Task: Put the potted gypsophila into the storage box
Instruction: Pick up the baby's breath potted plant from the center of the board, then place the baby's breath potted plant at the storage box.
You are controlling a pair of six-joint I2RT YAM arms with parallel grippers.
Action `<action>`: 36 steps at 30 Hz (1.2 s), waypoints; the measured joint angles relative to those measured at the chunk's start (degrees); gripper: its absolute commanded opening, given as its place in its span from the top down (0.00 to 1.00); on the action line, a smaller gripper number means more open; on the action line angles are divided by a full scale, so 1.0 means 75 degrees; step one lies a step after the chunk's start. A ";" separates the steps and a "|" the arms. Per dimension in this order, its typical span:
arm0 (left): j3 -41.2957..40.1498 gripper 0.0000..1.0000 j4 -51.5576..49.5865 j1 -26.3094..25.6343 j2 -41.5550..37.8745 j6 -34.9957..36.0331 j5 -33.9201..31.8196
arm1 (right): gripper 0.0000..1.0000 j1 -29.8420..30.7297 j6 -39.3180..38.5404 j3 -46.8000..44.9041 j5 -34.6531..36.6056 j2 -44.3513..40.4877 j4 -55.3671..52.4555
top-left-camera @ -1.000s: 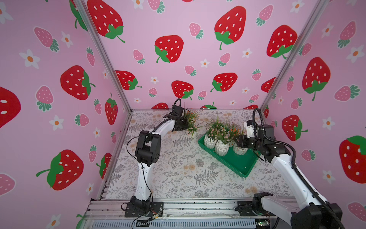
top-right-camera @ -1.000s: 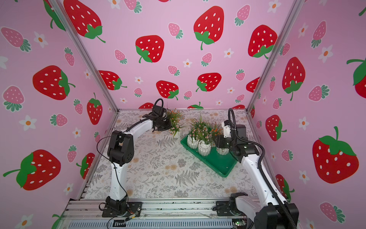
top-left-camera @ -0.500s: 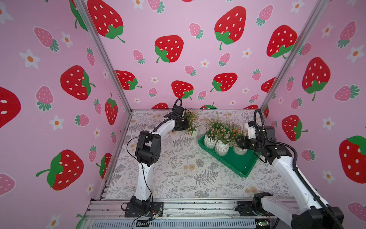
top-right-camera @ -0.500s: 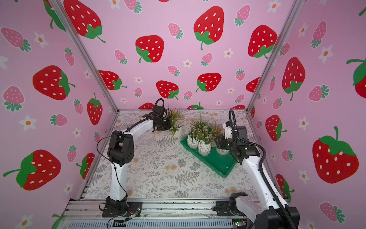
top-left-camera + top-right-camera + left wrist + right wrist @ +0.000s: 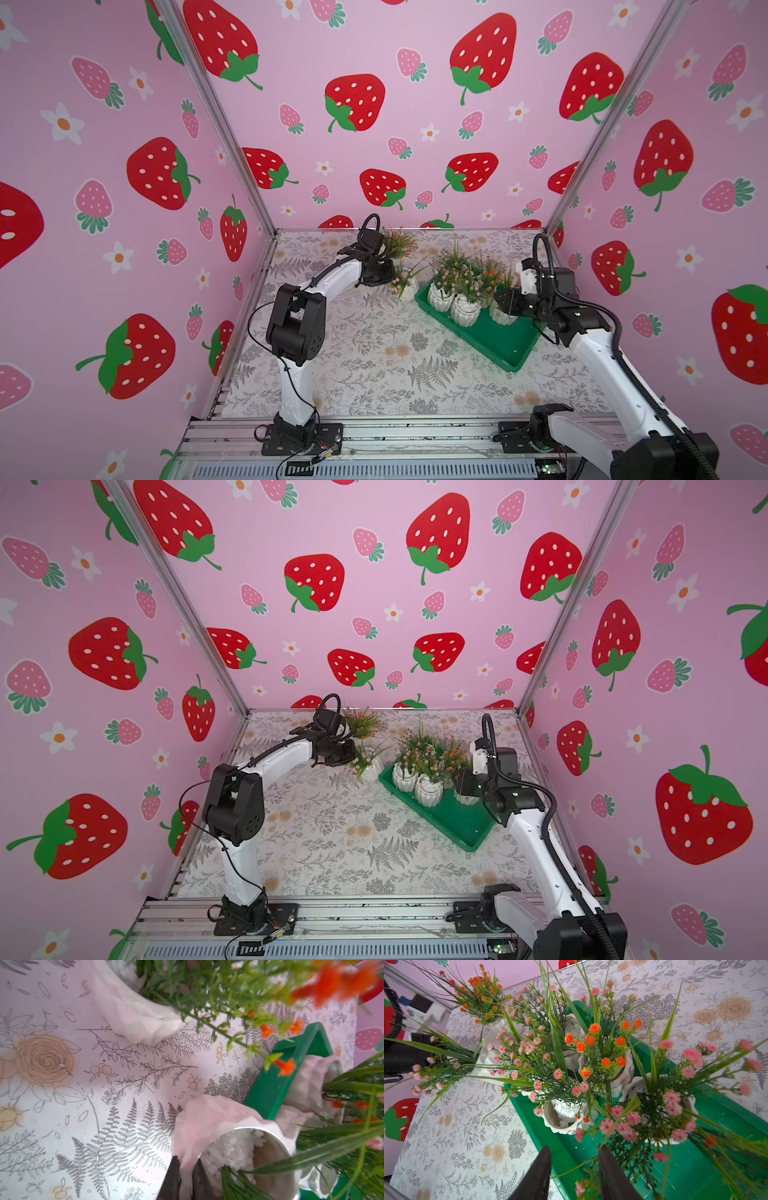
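Pink walls [image 5: 374, 33] printed with red strawberries and white flowers enclose a pale tablecloth [image 5: 374, 374] drawn with grey ferns and tan roses; silver posts [image 5: 218, 120] mark the back corners.

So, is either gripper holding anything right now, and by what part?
The left gripper pinches a white pot by its rim wall. The right gripper is open, holding nothing.

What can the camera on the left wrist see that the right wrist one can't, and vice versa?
Only the left wrist view: the left gripper pinching the rim of a white pot, with white pebbles inside. Only the right wrist view: the right gripper, open, over the green tray. Both: the tray, white pots and the leaf-patterned tablecloth.
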 measured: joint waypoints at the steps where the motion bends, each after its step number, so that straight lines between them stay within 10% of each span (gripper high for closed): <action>1: -0.0079 1.00 0.0009 0.0003 -0.0140 -0.0006 -0.0017 | 0.60 -0.0009 0.0041 -0.0047 -0.0006 -0.0020 0.0003; 36: -0.0726 1.00 -0.0702 -0.1620 -0.2821 0.0408 0.0090 | 0.60 -0.0595 0.0166 -0.0624 -0.0385 -0.1769 -0.0251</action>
